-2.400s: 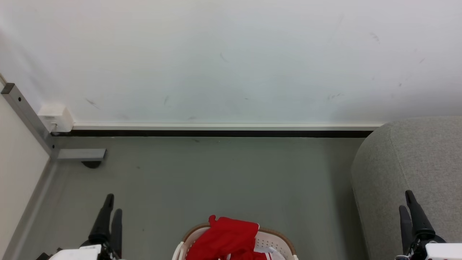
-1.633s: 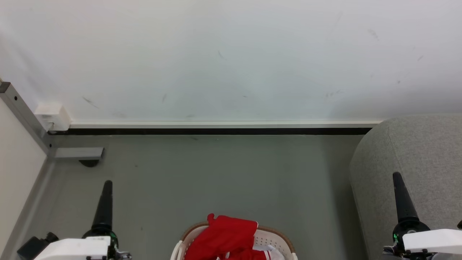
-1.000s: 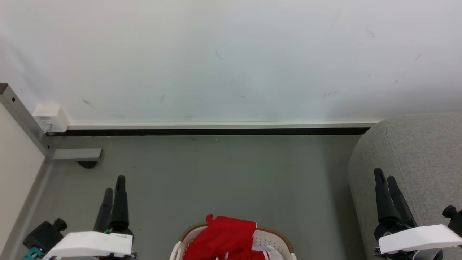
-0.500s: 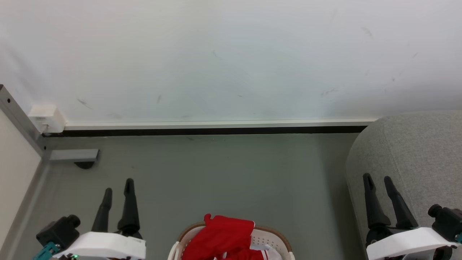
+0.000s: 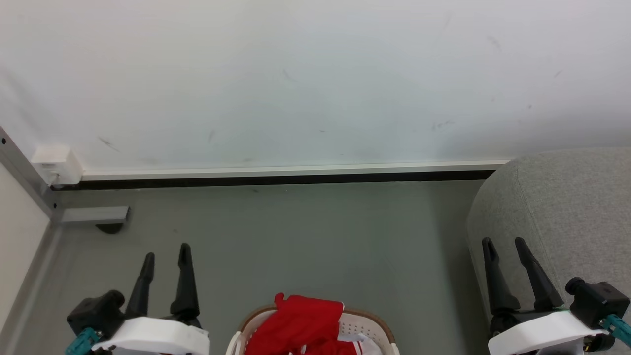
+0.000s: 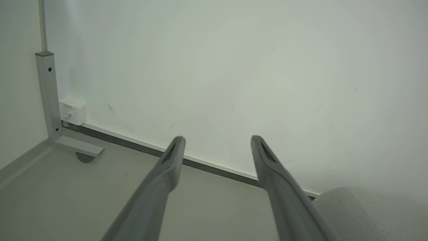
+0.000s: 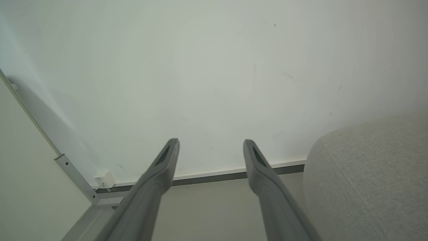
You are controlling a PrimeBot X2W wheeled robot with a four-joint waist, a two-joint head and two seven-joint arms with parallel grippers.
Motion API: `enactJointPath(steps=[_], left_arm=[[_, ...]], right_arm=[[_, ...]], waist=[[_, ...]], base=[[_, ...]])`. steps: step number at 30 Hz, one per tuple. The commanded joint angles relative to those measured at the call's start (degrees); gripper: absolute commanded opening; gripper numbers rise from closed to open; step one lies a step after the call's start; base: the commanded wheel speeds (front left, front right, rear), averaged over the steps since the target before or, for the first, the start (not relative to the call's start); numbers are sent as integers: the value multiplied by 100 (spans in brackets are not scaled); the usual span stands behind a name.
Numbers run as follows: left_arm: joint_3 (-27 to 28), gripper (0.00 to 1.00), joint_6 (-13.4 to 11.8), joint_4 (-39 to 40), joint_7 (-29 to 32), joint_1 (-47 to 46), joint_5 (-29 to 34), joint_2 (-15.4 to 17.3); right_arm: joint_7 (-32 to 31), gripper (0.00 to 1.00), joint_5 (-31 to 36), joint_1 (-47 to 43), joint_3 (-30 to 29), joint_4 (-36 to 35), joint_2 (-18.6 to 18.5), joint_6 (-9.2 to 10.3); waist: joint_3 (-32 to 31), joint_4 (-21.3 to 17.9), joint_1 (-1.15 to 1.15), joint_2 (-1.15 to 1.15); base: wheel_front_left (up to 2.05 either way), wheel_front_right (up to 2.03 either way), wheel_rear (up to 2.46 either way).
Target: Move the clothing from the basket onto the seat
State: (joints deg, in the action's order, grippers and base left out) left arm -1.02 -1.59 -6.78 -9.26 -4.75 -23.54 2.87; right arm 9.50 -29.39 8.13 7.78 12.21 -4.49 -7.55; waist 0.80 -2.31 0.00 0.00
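At the near left, the left gripper [image 5: 167, 250] is hovering above the grey floor [image 5: 315, 236], its jaws standing apart and gripping nothing. At the near centre, the clothing [image 5: 300, 323] is lying bunched inside the basket [image 5: 377, 320], one red fold rising above the far rim. At the near right, the right gripper [image 5: 503, 240] is hovering with its jaws likewise spread and empty, overlapping the left edge of the seat [image 5: 567, 207], which is standing right of the basket and apart from it.
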Motion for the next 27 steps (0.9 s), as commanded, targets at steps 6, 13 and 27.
enactJointPath(steps=[6, 13, 27], left_arm=[[-67, 100, -74, 90, -146, 11, 455, 80], [-97, 100, -96, 106, -233, 30, 767, 81], [-131, 100, -136, 50, -407, 25, 1379, 69]], right_arm=[[123, 100, 402, 174, 104, 17, -18, 8], [208, 100, 699, 184, 170, 7, -20, 9], [379, 100, 1256, 240, 247, -36, -16, 10]], waist=[[4, -45, 0, 0], [16, -80, 0, 0], [35, -117, 0, 0]], base=[[0, 0, 0], [0, 0, 0], [0, 0, 0]])
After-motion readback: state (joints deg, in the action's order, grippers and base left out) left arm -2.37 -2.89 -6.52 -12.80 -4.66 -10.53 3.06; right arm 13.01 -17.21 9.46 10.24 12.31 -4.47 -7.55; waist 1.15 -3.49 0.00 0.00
